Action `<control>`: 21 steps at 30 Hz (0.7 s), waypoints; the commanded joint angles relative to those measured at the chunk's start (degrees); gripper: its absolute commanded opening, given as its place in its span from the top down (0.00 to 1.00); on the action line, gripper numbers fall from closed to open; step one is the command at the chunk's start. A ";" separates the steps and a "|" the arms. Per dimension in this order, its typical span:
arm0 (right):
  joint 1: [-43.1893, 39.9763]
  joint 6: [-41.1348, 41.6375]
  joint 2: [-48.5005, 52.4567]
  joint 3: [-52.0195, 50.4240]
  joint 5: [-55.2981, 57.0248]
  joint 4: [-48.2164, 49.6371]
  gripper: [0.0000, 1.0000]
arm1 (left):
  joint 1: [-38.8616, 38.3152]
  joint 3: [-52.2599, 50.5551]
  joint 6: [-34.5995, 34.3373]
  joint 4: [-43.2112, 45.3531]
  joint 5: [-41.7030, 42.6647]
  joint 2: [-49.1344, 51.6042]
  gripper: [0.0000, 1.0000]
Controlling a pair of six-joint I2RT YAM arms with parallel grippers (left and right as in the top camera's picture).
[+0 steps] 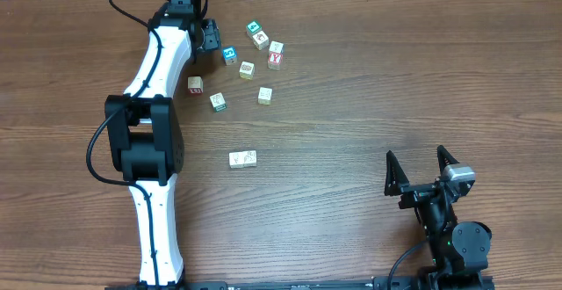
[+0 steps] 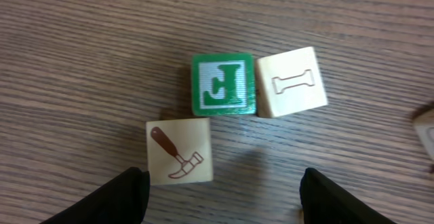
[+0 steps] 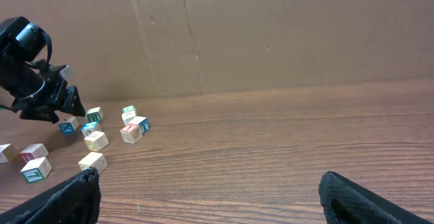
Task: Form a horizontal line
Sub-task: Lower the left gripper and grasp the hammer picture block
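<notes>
The horizontal line [image 1: 242, 159] consists of two pale cubes touching side by side, at 6 o'clock of the loose cubes [image 1: 247, 69]. My left gripper [image 1: 212, 39] sits at 10 o'clock of those cubes, jaws apart and empty. Its wrist view shows a hammer cube [image 2: 179, 151] just ahead of one finger, and a green letter cube [image 2: 223, 83] touching a pale cube [image 2: 291, 81]. My right gripper [image 1: 415, 155], at 3 o'clock of the line, is spread wide and holds nothing.
</notes>
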 commanded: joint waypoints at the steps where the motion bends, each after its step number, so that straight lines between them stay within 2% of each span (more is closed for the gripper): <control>1: -0.07 -0.07 -0.57 -0.59 0.48 0.15 0.00 | 0.63 0.11 0.94 0.48 -1.73 0.61 0.30; 6: -0.07 -0.07 -0.57 -0.59 0.48 0.15 0.00 | 0.63 0.11 0.87 0.98 -3.13 0.81 0.34; 13: -0.07 -0.07 -0.57 -0.59 0.48 0.15 0.00 | 0.63 0.11 0.85 3.37 -3.26 2.08 0.46; 21: -0.07 -0.07 -0.57 -0.59 0.48 0.15 0.00 | 0.98 0.11 0.90 3.91 -5.40 3.63 0.47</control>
